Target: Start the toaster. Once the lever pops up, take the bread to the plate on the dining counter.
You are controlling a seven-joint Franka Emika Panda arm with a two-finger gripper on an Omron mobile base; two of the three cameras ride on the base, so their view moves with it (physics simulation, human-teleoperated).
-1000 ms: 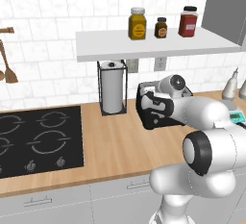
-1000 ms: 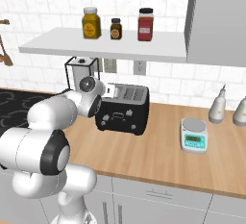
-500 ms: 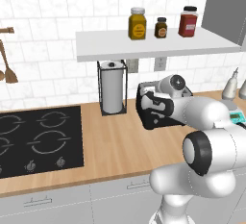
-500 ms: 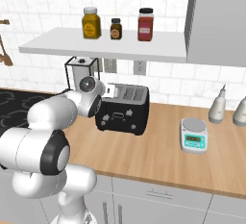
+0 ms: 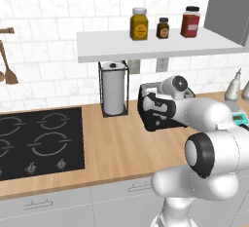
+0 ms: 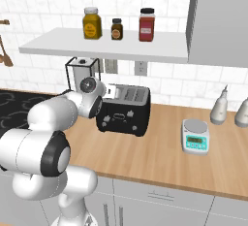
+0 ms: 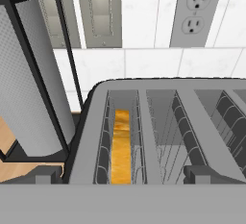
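A home kitchen: a light-wood worktop (image 5: pixel 112 138) runs under white marbled wall tiles (image 5: pixel 48 21), with a black four-ring hob (image 5: pixel 39 141) at 9 o'clock. A white wall shelf (image 6: pixel 106 45) at 12 o'clock carries three spice jars (image 6: pixel 116 26), above a black boxy toaster (image 6: pixel 127 111).

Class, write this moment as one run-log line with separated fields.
stage: at toaster | black boxy four-slot toaster: on wood worktop | tan bread slice: down in one end slot | gripper: open, straddling that slot, above toaster top

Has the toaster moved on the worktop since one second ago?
No. The toaster keeps its place under the shelf, right of the paper towel holder.
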